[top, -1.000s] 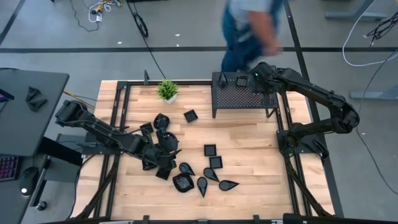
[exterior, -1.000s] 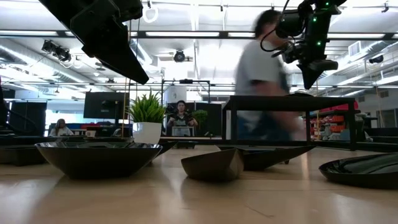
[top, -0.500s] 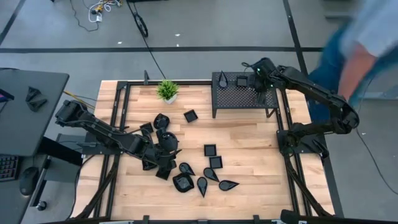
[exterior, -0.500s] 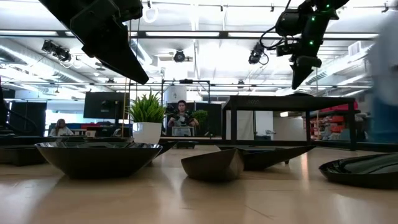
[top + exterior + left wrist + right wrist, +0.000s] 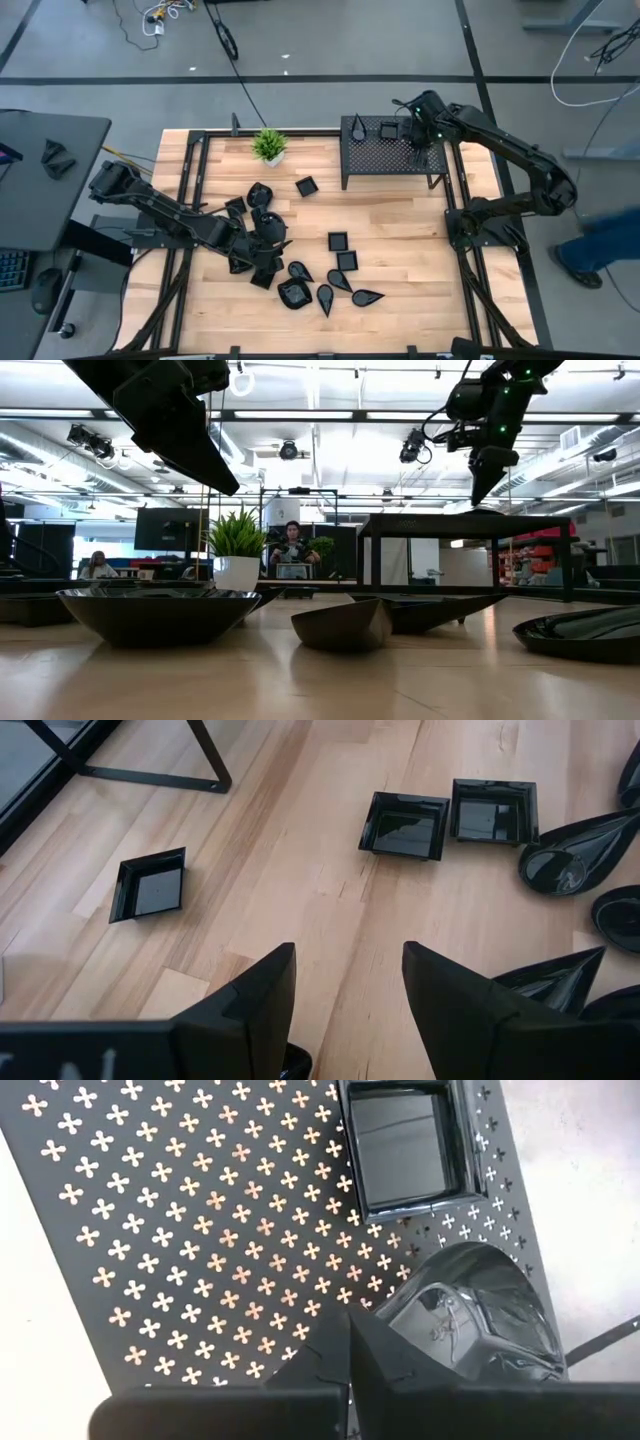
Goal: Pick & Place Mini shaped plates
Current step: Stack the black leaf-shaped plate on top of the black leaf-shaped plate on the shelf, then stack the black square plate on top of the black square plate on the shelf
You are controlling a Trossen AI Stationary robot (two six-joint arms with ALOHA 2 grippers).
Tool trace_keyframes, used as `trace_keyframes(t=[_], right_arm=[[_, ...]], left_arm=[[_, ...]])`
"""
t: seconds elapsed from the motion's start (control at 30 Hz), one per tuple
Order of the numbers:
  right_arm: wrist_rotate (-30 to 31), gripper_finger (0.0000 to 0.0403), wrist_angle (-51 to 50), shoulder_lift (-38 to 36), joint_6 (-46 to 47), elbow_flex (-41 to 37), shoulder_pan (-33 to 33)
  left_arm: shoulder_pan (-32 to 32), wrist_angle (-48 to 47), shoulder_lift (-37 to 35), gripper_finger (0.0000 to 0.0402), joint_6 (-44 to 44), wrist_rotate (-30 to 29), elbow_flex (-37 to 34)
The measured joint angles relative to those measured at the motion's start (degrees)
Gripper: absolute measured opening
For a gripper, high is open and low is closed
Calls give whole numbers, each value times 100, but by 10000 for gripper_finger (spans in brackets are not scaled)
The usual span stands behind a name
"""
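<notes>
Right gripper (image 5: 348,1342) pinched shut and empty above the far-right rack (image 5: 385,150), beside a square plate (image 5: 405,1145) and a rounded plate (image 5: 480,1315) placed there. Left gripper (image 5: 348,985) part open, empty, over the plate pile (image 5: 265,240) at left. Between placements, seemingly; next, fetching another plate.

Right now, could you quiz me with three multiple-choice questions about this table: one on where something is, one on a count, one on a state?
1. Where is the potted plant?
A. on the rack
B. on the table beside the rack
C. in a gripper

2. How many dishes lie on the rack?
A. three
B. none
C. six

3. The right gripper over the rack is:
A. wide open
B. holding the plant
C. shut, empty

Answers: B, it stands on the wood left of the rack; A, a teardrop dish, a square dish and a rounded dish sit there; C, its fingers meet.
</notes>
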Motion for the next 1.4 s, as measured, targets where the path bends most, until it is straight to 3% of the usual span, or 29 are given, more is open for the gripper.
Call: trace_keyframes(t=[0.5, 0.7, 0.83, 1.1, 1.27, 1.4], right_arm=[[52, 6, 85, 2, -38, 0, 76], [52, 4, 218, -266, 784, 0, 679], [63, 2, 487, -313, 1710, 0, 1539], [377, 2, 1646, -38, 2769, 0, 4181], [624, 6, 2496, 589, 3332, 0, 5639], [703, 32, 2969, 1367, 3752, 0, 6477]], left_arm=[[-2, 0, 0, 193, 7, 0, 0], [5, 1, 0, 193, 9, 2, 0], [11, 0, 0, 193, 9, 0, 0], [9, 50, 0, 193, 7, 2, 0], [-11, 86, 0, 193, 7, 2, 0], [-45, 114, 0, 193, 4, 2, 0]])
